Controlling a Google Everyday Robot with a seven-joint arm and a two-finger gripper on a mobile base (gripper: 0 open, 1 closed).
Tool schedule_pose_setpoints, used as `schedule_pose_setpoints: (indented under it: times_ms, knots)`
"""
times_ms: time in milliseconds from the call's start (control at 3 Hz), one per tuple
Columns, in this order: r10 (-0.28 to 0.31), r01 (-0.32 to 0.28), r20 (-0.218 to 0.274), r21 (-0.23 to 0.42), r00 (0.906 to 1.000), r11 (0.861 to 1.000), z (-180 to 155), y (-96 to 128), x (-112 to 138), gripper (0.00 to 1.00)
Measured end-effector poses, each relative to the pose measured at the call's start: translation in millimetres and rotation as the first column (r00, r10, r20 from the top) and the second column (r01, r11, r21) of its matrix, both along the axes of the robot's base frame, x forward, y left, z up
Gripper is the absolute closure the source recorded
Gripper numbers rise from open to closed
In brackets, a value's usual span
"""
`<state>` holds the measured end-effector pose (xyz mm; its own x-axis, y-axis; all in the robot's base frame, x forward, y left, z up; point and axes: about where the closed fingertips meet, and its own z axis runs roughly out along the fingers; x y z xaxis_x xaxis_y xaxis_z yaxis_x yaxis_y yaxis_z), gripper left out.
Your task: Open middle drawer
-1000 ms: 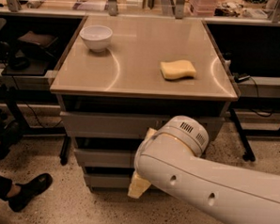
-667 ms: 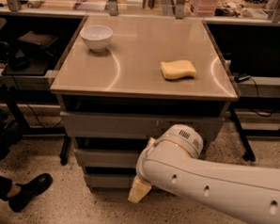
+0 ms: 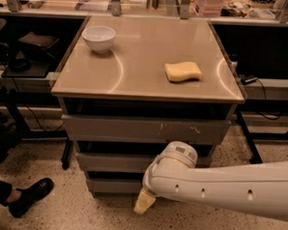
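Cabinet has 3 grey drawer fronts stacked under the tan table top (image 3: 147, 49).

Top drawer (image 3: 133, 130): widest, with pale scratch marks right of centre.

middle drawer (image 3: 112, 162): 2nd front down, plain flat grey with no handle. It looks pushed in, with a dark gap above it. Its right part is hidden behind the arm.

bottom drawer (image 3: 112, 185): narrowest front, just above the floor.

The white arm (image 3: 227, 186) comes in from the right edge, low and roughly level. Its rounded joint sits in front of the right half of the middle drawer.

The gripper (image 3: 143, 204) hangs down from that joint. It's cream coloured and points at the speckled floor (image 3: 80, 215). It sits below the middle front, in front of the middle of the bottom drawer. Only 1 cream tip shows from here, so I can't tell whether the claw is apart or together. It has nothing visibly in its grasp. Can't tell if it's touching the bottom drawer either.

On the table: 1 white bowl (image 3: 98, 38) at the back left and 1 yellow sponge (image 3: 183, 71) right of centre, well apart.

Someone's black shoe (image 3: 31, 195) is on the floor at lower left, clear of the cabinet.
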<state>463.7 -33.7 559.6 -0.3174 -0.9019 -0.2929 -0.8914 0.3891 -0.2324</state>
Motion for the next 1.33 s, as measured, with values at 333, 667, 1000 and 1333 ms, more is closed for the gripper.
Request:
schedule_pose_setpoints:
  times_ms: [333,667,1000,1333]
  knots:
    - [-0.070,0.071,-0.022,0.062,0.9973,0.996,-21.7,-24.7,18.0,0.00]
    - [-0.131,0.132,-0.014,0.148,0.9913,0.980,-43.6,-58.6,46.5,0.00]
    - [-0.118,0.118,-0.012,0.149,0.9930,0.982,-46.2,-57.5,47.9,0.00]
    - [-0.114,0.115,-0.015,0.151,0.9934,0.982,-57.3,-55.0,50.1,0.00]
